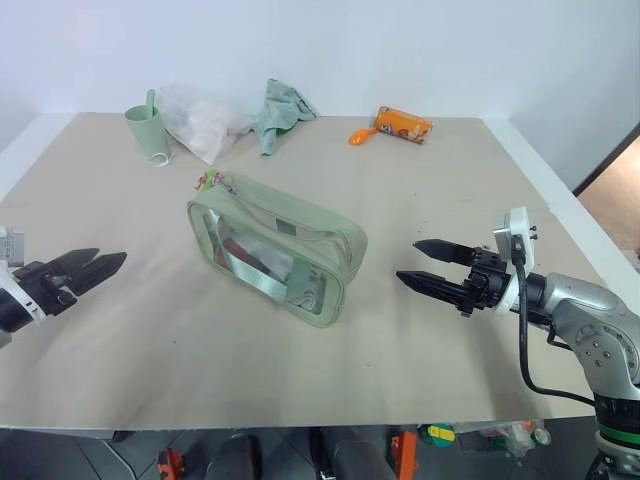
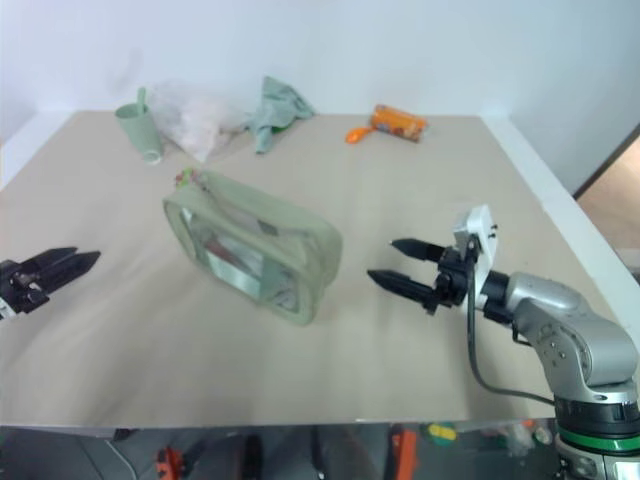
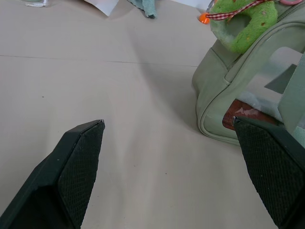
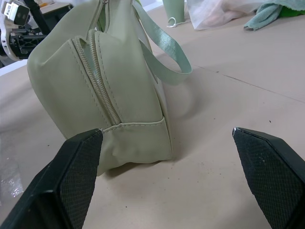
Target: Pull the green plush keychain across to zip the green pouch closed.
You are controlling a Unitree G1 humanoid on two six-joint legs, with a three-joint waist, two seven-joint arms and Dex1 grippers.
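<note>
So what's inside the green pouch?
Through the green pouch's clear front window: something dark red and something pale. What they are, and anything behind the fabric sides, stays hidden.

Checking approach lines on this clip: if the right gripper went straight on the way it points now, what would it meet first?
Most likely the near end of the pale sage-green fabric pouch. The open right gripper points level at it across bare table, and the right wrist view shows the pouch's zippered end just ahead, slightly toward one finger. Depth is uncertain.
</note>
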